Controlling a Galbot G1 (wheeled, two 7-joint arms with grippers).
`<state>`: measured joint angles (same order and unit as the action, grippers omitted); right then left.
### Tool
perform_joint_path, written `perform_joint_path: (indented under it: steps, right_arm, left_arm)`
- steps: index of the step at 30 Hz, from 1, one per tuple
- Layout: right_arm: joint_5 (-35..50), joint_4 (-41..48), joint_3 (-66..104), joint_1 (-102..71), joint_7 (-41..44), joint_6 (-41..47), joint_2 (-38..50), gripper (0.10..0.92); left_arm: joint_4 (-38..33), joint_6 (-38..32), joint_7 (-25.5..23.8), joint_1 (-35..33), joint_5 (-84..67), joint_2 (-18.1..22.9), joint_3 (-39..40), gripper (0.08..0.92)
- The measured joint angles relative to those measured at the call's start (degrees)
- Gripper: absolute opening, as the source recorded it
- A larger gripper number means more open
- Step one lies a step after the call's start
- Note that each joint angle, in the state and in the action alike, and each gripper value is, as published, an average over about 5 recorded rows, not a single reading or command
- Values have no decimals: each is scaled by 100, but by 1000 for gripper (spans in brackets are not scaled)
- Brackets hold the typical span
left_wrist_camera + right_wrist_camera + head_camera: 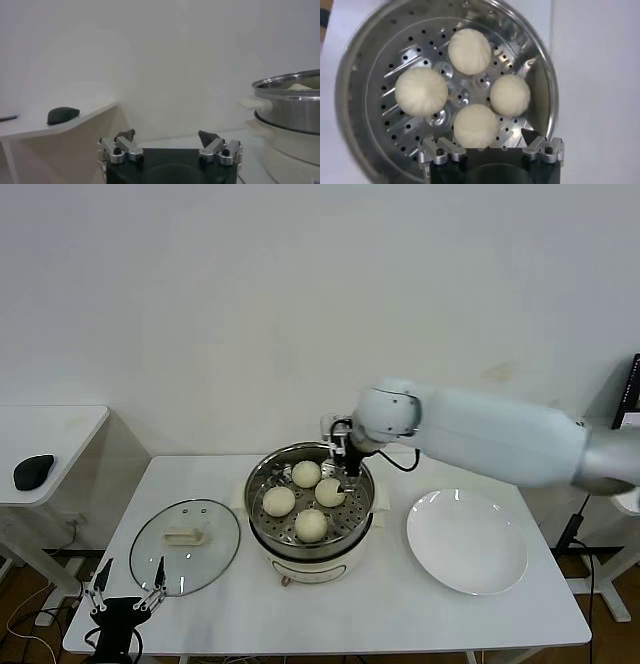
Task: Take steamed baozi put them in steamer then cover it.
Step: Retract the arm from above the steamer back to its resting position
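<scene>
Steamed baozi [476, 125], all four, sit on the steamer [311, 509] tray. Nearest, the left pincer [126, 592] waits released beside the cover [185, 545] on the surface [380, 604]. Farther, the right pincer [492, 142] hangs released just over one bun; lifting carelessly could nudge it.

Four steamed baozi [470, 50] [421, 92] [509, 95] [475, 125] resting on perforated tray of steamer [395, 135], frame centre, none stacked. Right gripper [490, 145] at lower edge, fingers spread wide, empty, just beside lowest bun.
</scene>
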<state>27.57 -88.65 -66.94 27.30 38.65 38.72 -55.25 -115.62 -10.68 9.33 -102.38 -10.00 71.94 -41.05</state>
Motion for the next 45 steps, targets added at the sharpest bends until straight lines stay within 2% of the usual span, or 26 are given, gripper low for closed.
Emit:
perform_joint_path:
  steps: [8,15,21,29,37,45]
  right_arm:
    - [-33,-924,1791,-1794,-1590,-887,1290,823]
    - [-762,-1347,4418,-4422,-2428,-2152,1488,823]
    - [-1463,-1444,6708,-6696,-2677,-3367,799,823]
    - [-1715,-1526,9378,-9253,-2688,-4487,-612,823]
    - [-1885,-1444,11076,-10848,-2817,-5040,-1606,823]
    - [-2083,-1272,11724,-11499,-2926,-5399,-2178,823]
  left_arm:
    - [64,-18,-9,8,70,4,24,823]
    - [129,13,27,3,195,64,80,823]
    - [225,130,171,3,439,96,166,823]
    - [368,225,318,89,1351,48,152,823]
    - [655,15,308,190,3565,-109,-167,823]
    - [1118,-209,399,503,5806,-332,-243,823]
